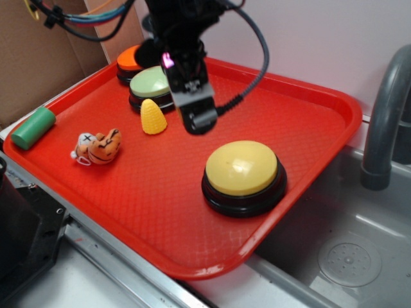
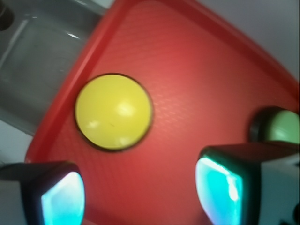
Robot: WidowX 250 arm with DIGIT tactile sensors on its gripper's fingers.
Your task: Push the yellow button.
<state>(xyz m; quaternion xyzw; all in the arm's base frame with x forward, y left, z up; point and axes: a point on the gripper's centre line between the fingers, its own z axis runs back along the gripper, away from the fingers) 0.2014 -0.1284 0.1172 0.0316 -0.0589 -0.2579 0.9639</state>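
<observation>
Yellow button (image 1: pixel 243 168): large yellow dome on a black round base, standing on the red tray (image 1: pixel 160 212) toward the corner nearest the sink (image 1: pixel 359 256); nothing touches it, so it reads as not yet pressed.

Gripper (image 1: pixel 200 120): hangs above the tray's middle, between the yellow button and the cluster of smaller things, clear of all of them. A reasonable judgement is that it is poised above the tray for a sideways move and then a descent onto the dome.

Jaws: apart in the wrist view, with bare tray showing between the two fingers (image 2: pixel 61 197); they hold nothing.

Neighbours: corn-shaped cone (image 1: pixel 153 117) and green-topped button (image 1: pixel 151 85) just beside the gripper; orange button (image 1: pixel 130 59) behind them; tiger toy (image 1: pixel 99 147) and green cylinder (image 1: pixel 33 127) well apart, toward the left edge in the exterior view.

Exterior view alone: the gripper's height above the tray, the faucet (image 1: pixel 385 115), the whole spread of objects.

Wrist view alone: the gap between the fingers, and the dome lying ahead of them, offset from the line between.
</observation>
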